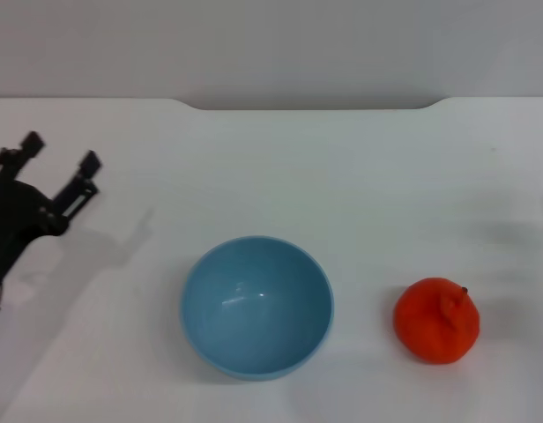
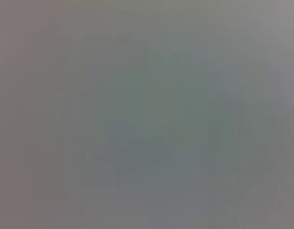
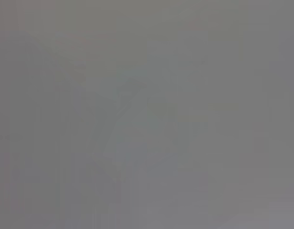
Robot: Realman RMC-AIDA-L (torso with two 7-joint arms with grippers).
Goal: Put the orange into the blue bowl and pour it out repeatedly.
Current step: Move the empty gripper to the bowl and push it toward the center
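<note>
White worktop (image 1: 360, 167) carries the empty blue bowl (image 1: 256, 307); the orange (image 1: 436, 320) sits apart at its 3 o'clock, not yet loaded. Left gripper (image 1: 62, 161), at 10 o'clock, has jaws parted, holding nothing. Right gripper unseen.

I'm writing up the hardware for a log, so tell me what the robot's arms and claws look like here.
Only the left claw shows, at the left edge of the head view. It is matte black, with two slim straight fingers ending in small blocky tips, on a dark chunky body. A thin dark cable runs down beside it. No markings can be made out. The right arm is out of view, and both wrist views show nothing.
</note>
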